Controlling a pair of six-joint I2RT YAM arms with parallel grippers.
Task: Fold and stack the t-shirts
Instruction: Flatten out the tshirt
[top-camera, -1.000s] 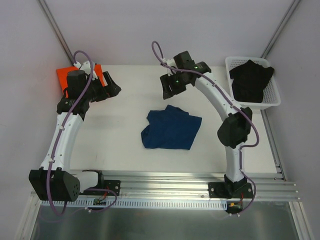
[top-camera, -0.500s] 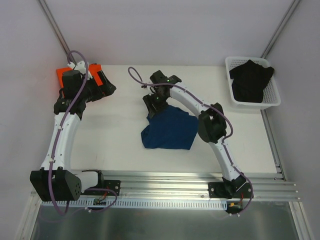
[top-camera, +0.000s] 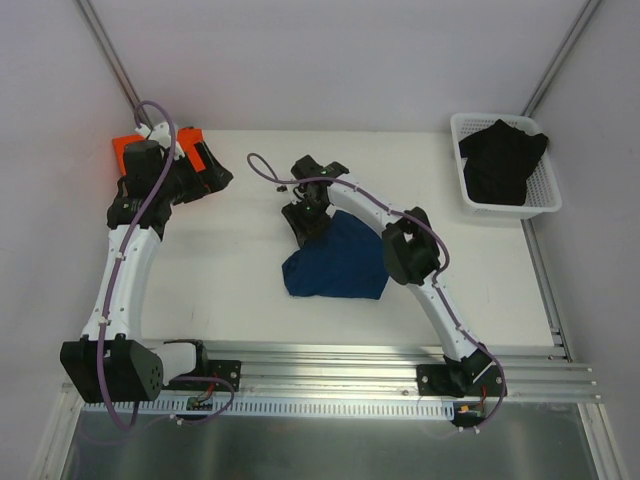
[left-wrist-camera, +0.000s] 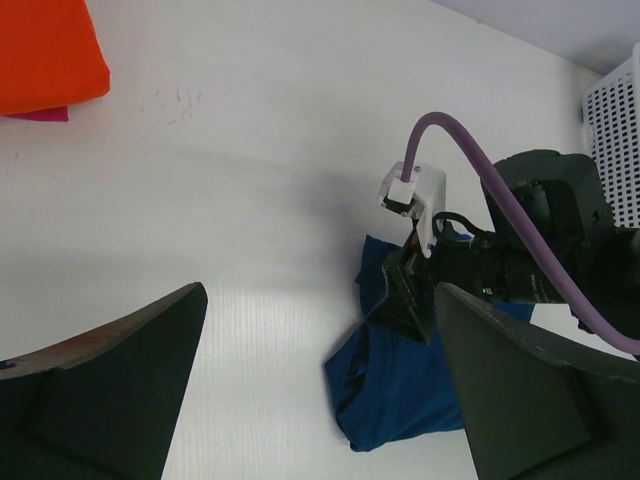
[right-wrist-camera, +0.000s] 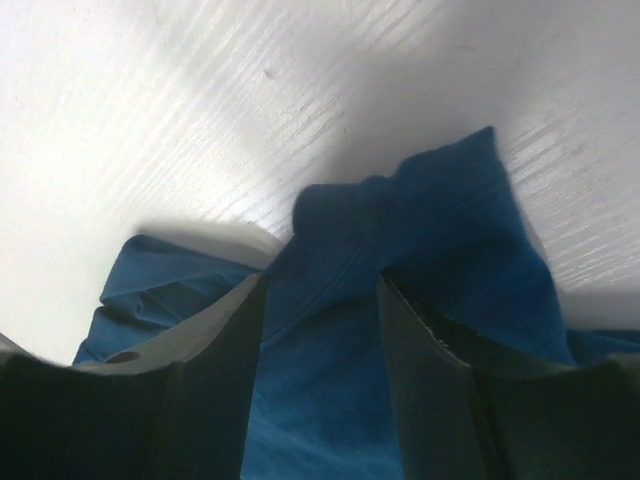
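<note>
Top: navy shirt (top-camera: 340, 265), a soft crumpled heap, lies mid-table (top-camera: 230, 280). Orange shirt (top-camera: 124, 150), a flat fold, sits in the 10 o'clock corner.
Left wrist: left gripper (left-wrist-camera: 318, 400) gapes wide, holding nothing.
Right wrist: right gripper (right-wrist-camera: 320, 330) is part-open, fingers astride a raised navy fold.
Change: a second ago the right arm hung over the far edge; now it is down on the shirt's 11 o'clock corner.

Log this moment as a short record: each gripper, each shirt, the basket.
left gripper: open, empty, above the table near the orange t-shirt
right gripper: open, fingers astride the far-left corner of the navy blue t-shirt
navy blue t-shirt: crumpled mid-table, not folded
orange t-shirt: flat at the far-left corner, partly hidden by the left arm
basket: far right, holds a black garment
stack: begun, the orange t-shirt on a pink one
</note>
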